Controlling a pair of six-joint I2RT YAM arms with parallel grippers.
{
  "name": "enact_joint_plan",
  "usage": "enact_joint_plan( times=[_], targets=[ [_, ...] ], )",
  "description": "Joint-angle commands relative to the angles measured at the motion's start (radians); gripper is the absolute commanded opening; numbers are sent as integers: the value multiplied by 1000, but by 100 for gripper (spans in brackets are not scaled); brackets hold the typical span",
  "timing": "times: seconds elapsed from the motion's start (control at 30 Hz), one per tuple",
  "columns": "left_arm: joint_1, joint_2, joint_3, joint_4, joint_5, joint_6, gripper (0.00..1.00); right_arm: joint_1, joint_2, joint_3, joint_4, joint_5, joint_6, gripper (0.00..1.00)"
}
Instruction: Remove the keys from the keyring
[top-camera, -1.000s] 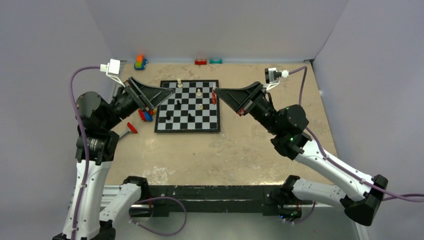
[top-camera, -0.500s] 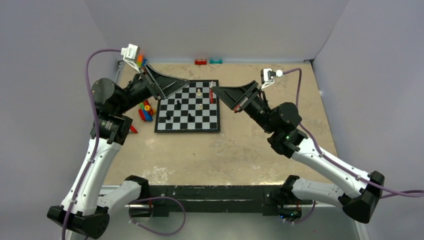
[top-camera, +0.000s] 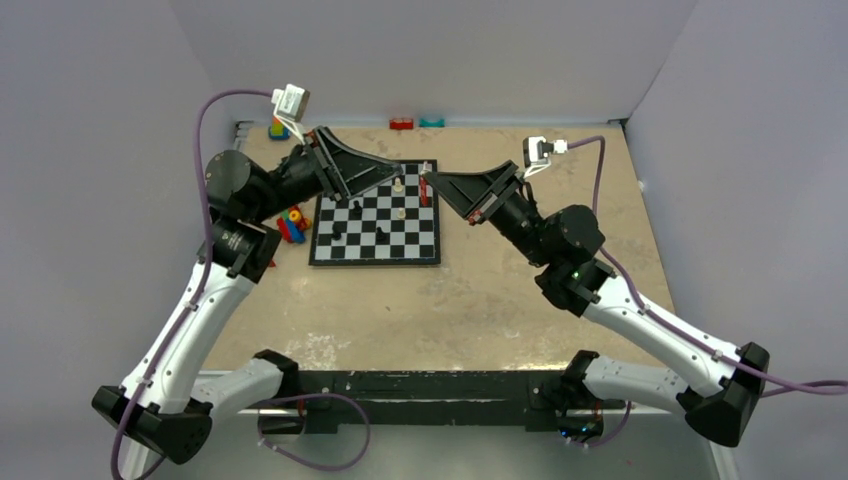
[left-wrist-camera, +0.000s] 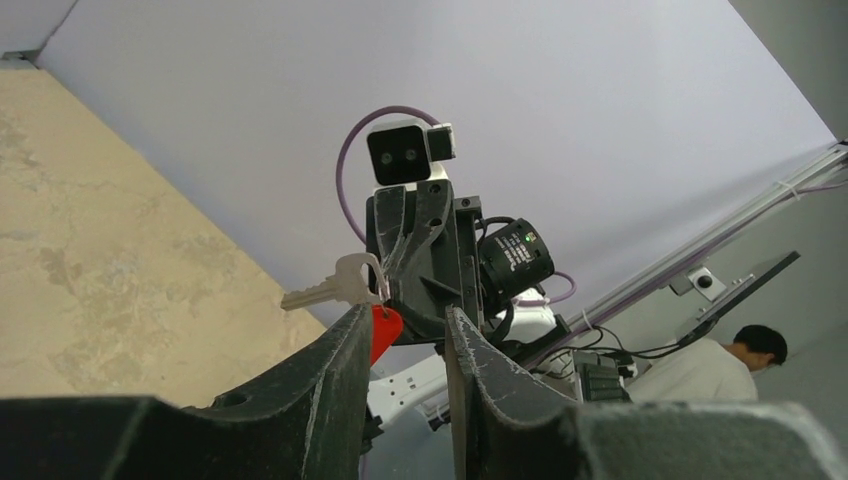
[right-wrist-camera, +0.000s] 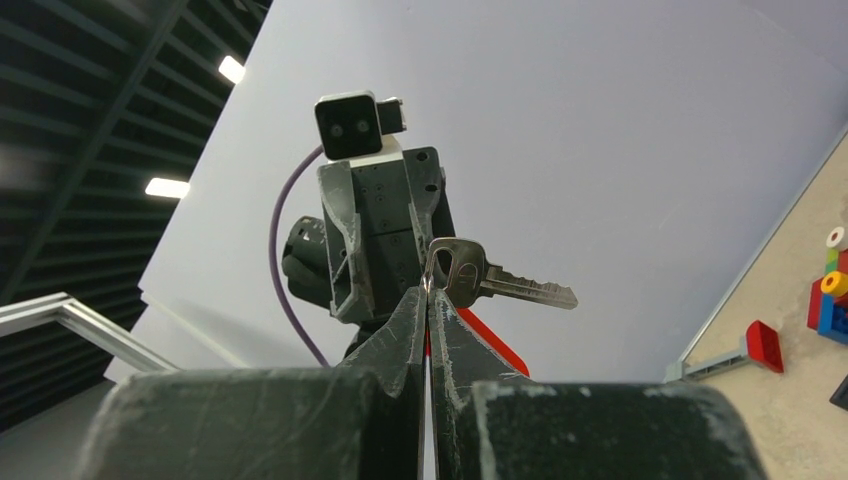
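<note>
My right gripper (top-camera: 428, 179) is shut on the thin wire keyring (right-wrist-camera: 432, 266), held in the air above the chessboard's far edge. A silver key (right-wrist-camera: 500, 283) and a red tag (right-wrist-camera: 495, 345) hang from the ring; the tag shows red under the fingertips in the top view (top-camera: 428, 194). My left gripper (top-camera: 402, 172) is open and faces the right one, tips just left of the ring. In the left wrist view the key (left-wrist-camera: 335, 286) and red tag (left-wrist-camera: 384, 328) sit by the tip of the left finger (left-wrist-camera: 340, 350), with the ring (left-wrist-camera: 381, 276) just above.
A chessboard (top-camera: 375, 245) with several pieces lies under both grippers. Colored toy blocks (top-camera: 292, 224) lie left of the board. A block stack (top-camera: 277, 129), a red brick (top-camera: 402, 124) and a teal brick (top-camera: 432, 122) sit along the back wall.
My left arm has risen and swung right, bringing its open gripper up to the keyring. My right gripper shifted slightly left at first, then held still with the ring.
</note>
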Motion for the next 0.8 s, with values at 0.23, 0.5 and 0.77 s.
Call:
enact_joint_plan(
  times=[0.23, 0.5, 0.77],
  targets=[
    [-74, 23, 76, -12, -39, 38, 33, 4, -29, 58, 49, 3, -39, 0],
    [-116, 46, 92, -33, -59, 64, 31, 4, -26, 60, 68, -6, -37, 0],
    [-138, 59, 99, -41, -74, 78, 28, 3, -19, 70, 74, -19, -34, 0]
  ],
)
